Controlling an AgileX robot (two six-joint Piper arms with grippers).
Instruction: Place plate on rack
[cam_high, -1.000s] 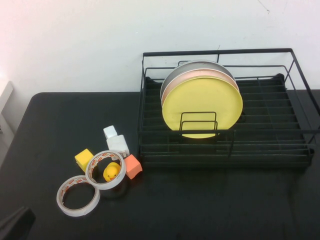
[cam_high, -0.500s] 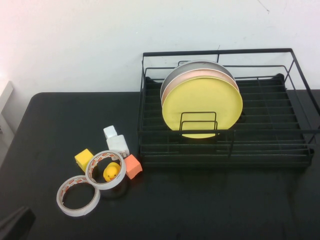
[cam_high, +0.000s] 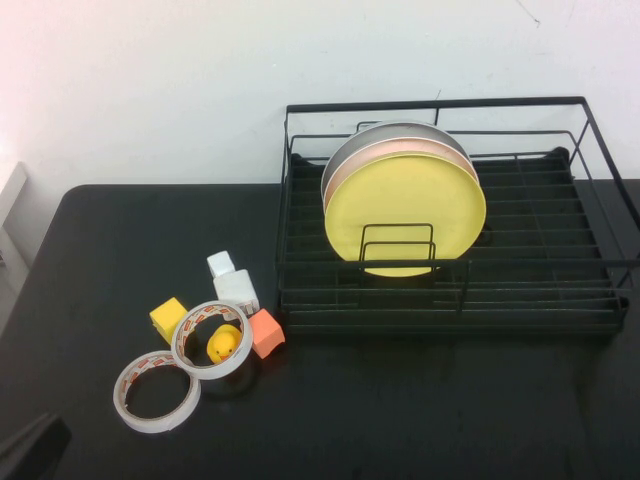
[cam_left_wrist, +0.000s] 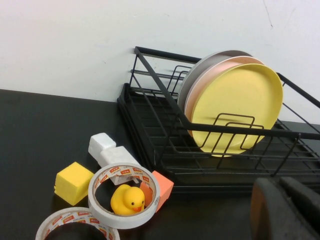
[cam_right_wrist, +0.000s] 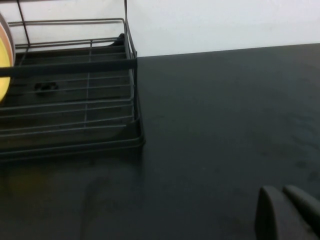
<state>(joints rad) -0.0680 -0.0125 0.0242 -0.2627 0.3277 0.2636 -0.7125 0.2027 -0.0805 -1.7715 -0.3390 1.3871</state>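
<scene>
Nothing has shifted over the last second: plate (cam_high: 405, 212) stands upright in the rack (cam_high: 590, 300), frontmost of three, leaning on the pink plate (cam_high: 398, 150) behind. Placement looks complete. Left tool (cam_left_wrist: 287, 210) clenched, empty, parked on the near-left side of the rack; right tool (cam_right_wrist: 289, 212) clenched, empty, near-right of it over bare worktop (cam_right_wrist: 225, 125).

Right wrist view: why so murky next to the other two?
Right wrist view: dim and soft, black table swallows light, shut right gripper blurred at the edge. Left wrist view: evenly lit, yellow plate crisp, shut left gripper out of focus. High view: wall washed out, rack sharp.
</scene>
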